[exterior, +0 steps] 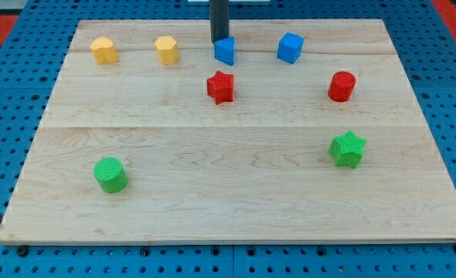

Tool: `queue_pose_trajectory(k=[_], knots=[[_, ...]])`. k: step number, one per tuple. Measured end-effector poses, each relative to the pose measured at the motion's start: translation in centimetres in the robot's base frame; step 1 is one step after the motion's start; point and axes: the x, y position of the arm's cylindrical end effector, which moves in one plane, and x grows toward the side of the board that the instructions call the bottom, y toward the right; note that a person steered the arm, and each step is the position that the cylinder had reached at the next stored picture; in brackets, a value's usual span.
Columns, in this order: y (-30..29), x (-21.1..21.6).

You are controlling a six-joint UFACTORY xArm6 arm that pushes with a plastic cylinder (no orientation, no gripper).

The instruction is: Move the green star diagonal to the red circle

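Green star-shaped block [347, 149] sits on the pale wooden surface [236, 193] toward the view's lower right, almost straight below the red cylindrical block, the task's red circle [342, 86], and apart from it. By my judgement that is not yet a diagonal placing, so the whole push is left to do.

My tip [219, 41] is at the view's top centre, touching or just behind the blue triangular block, well apart from the green star. I carry no jaws, only the rod, so nothing is grasped or released.

Other pieces lie clear of the job: a red star block [221, 86] just below the tip, a blue cube [290, 47], two yellow blocks [103, 50] [166, 49] at the top left, and a green cylinder [110, 174] at the lower left.
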Motion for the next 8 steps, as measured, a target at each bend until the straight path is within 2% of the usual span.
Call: queue_pose_trajectory(k=[1, 2, 4, 5, 6, 7, 8], knots=[[4.5, -0.8], [5.5, -1.5], [13.3, -5.1], [24.1, -3.8], [32.4, 2.9], [34.5, 13.9], [34.5, 22.4]])
